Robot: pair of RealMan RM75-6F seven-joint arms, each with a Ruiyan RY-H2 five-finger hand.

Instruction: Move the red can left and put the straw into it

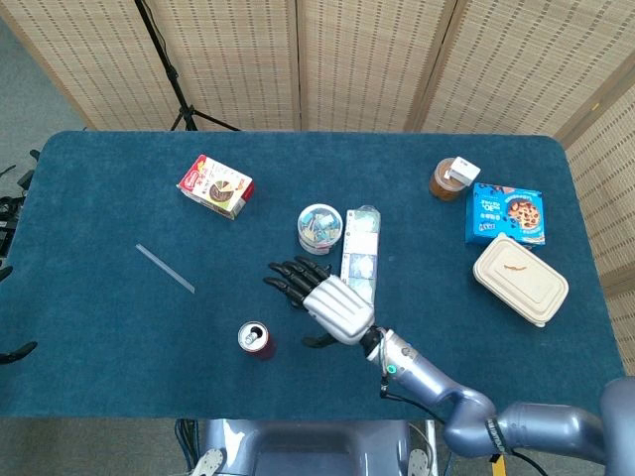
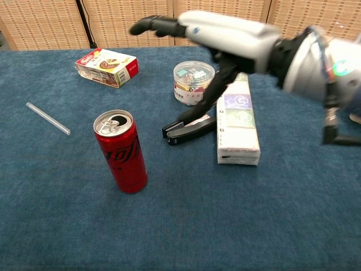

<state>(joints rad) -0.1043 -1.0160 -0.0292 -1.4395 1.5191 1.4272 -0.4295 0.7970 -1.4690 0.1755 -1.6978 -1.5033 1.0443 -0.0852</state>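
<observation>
The red can [image 1: 255, 339] [image 2: 121, 151] stands upright on the blue table, its top open, and nothing touches it. A clear straw [image 1: 165, 268] [image 2: 48, 118] lies flat to the can's far left. My right hand [image 1: 322, 299] [image 2: 225, 34] hovers above and to the right of the can, fingers spread and holding nothing. It is raised over the stapler and the long box. My left hand shows only its fingertips, at the far left edge of the head view.
A black stapler [image 2: 189, 127] and a long white box [image 1: 359, 268] [image 2: 238, 121] lie right of the can. Behind them stands a round tub [image 1: 320, 227] [image 2: 194, 75]. A red-and-white carton [image 1: 215, 186] lies far left. An amber jar [image 1: 449, 178], blue cookie box [image 1: 505, 215] and beige container [image 1: 519, 279] sit far right.
</observation>
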